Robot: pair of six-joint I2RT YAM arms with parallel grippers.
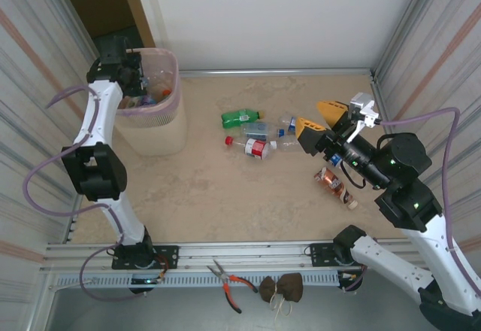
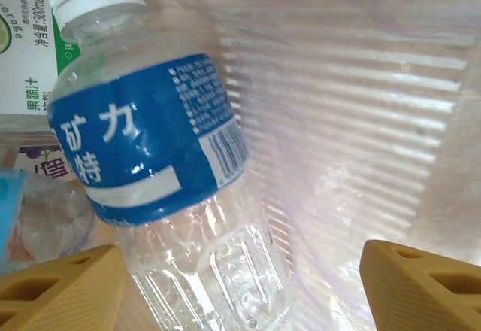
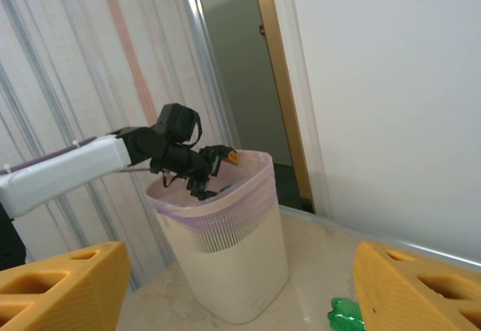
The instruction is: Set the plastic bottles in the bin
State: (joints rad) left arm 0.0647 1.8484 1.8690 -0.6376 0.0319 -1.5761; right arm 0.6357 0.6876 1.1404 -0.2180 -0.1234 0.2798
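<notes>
Already in the bin [image 1: 154,132], a blue-labelled bottle [image 2: 150,143]; left end effector [image 2: 240,271] and right end effector [image 3: 240,271] both spread, empty.

Print I can read
Centre left, a blue label [image 2: 143,150] on the clear bottle [image 2: 218,271] shows white 矿, 力, 特 and a barcode; upper left, a white and green label [image 2: 26,53] reads 果蔬汁 and 净含量:300mL.
</notes>
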